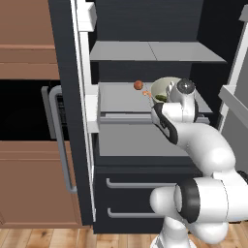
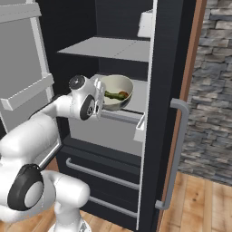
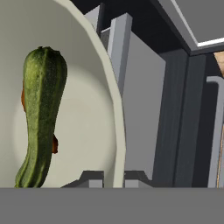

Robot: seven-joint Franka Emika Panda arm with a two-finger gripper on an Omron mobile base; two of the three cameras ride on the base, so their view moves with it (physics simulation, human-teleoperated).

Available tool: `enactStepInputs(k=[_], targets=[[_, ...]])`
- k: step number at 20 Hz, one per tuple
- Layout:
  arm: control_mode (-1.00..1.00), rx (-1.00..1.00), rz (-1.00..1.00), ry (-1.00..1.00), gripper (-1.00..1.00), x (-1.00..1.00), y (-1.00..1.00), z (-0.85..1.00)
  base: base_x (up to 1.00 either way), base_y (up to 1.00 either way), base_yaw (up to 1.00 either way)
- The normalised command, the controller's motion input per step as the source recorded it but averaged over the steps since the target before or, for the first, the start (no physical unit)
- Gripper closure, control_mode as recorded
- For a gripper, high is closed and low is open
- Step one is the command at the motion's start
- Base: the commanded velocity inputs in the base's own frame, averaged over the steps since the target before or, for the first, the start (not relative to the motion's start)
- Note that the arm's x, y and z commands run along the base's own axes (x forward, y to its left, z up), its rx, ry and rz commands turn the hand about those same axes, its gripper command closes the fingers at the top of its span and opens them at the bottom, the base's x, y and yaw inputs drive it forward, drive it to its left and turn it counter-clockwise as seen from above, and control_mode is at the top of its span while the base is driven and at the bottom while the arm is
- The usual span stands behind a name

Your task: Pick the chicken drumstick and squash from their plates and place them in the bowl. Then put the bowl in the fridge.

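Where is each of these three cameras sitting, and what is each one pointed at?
Left base view: behind the arm's left, facing the open fridge; the white arm rises lower right toward the bowl.
Right base view: behind the arm's right, facing the same shelves; the arm rises lower left.
Hand view: on the hand, looking along the gripper, shut on the bowl's rim, with the squash inside.
Both base views share fridge, bowl and arm.
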Motion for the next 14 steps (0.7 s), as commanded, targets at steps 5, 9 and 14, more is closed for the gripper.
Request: enactStepInputs(k=[5, 9, 14], targets=[[-1.00, 0.00, 0.00, 0.00, 1.00, 0.36, -0.17, -0.04, 0.00, 0.00, 0.00], [-1.00, 0.00, 0.00, -0.04, 1.00, 0.22, -0.11, -0.12, 0.00, 0.00, 0.00], [-1.00, 0.00, 0.00, -0.03, 1.00, 0.19, -0.13, -0.20, 0.00, 0.00, 0.00]])
